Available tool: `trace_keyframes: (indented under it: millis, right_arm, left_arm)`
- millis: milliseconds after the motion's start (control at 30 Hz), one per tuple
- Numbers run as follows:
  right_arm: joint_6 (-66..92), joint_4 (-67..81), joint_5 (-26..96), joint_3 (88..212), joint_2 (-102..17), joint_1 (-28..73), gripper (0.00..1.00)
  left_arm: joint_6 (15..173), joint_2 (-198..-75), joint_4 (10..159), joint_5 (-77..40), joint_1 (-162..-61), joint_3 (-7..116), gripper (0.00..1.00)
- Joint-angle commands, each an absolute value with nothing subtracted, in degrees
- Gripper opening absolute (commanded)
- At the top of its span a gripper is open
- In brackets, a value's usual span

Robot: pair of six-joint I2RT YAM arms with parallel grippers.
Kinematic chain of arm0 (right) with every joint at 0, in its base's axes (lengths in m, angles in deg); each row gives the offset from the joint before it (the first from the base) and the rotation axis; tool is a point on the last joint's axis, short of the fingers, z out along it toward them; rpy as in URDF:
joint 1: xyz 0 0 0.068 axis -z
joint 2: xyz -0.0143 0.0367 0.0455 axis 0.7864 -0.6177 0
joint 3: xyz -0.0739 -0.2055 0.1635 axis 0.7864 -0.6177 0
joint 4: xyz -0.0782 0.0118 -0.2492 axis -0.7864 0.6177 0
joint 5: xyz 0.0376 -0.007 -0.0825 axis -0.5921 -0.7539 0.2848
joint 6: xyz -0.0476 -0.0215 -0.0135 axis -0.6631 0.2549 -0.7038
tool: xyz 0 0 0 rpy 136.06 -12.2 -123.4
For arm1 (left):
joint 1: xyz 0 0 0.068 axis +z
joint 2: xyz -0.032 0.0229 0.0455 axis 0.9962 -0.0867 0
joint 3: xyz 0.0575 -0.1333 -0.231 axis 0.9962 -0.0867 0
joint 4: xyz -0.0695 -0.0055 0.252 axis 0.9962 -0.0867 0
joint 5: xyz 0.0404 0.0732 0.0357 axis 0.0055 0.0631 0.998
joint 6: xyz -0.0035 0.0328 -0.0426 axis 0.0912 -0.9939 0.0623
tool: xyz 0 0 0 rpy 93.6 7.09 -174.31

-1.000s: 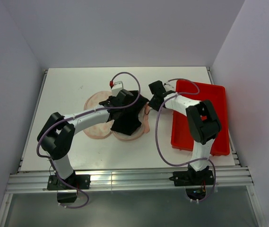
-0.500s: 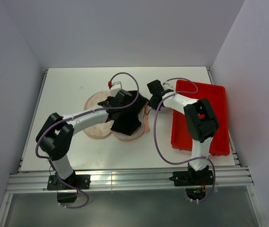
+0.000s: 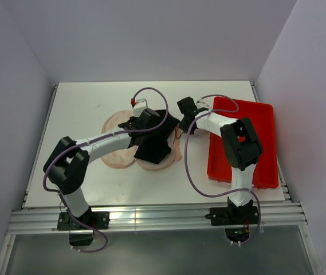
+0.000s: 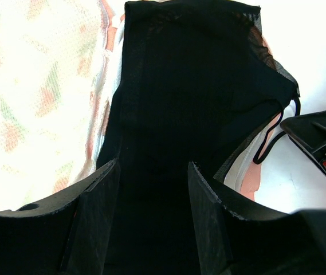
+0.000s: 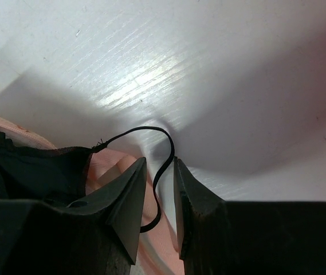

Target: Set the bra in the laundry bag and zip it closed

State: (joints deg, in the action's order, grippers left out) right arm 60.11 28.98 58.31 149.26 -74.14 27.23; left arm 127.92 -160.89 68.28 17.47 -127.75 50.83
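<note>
The bra (image 3: 154,150) lies at frame centre in the overhead view, covering the right-hand lobe of the laundry bag (image 3: 116,153); the left-hand lobe is exposed. On the left gripper (image 4: 153,172) the jaws stand well apart, with black fabric between them and no clamp evident. On the right gripper (image 5: 160,163) the jaws stand narrowly apart, and a thin strap (image 5: 165,143) is threaded through the gap, not visibly pinched. The red tray (image 3: 266,143) sits at right.

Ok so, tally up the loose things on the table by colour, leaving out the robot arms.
Black: 1, the bra
Beige-pink: 1, the laundry bag
Red: 1, the tray
Total: 3
</note>
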Motion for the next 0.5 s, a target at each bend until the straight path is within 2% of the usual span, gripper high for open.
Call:
trace_keyframes:
  millis: [0, 367, 467]
  right_arm:
    - [60.91, 29.77, 61.13, 150.77, -74.49, 26.81, 0.33]
    - [61.08, 30.03, 61.66, 151.48, -76.33, 26.81, 0.26]
    - [60.82, 30.03, 62.10, 151.21, -76.07, 26.72, 0.18]
  left_arm:
    - [127.16, -158.42, 69.91, 16.70, -127.48, 50.57, 0.57]
    - [127.34, -158.50, 69.73, 16.79, -127.48, 50.39, 0.57]
    - [127.34, -158.50, 69.73, 16.79, -127.48, 50.22, 0.57]
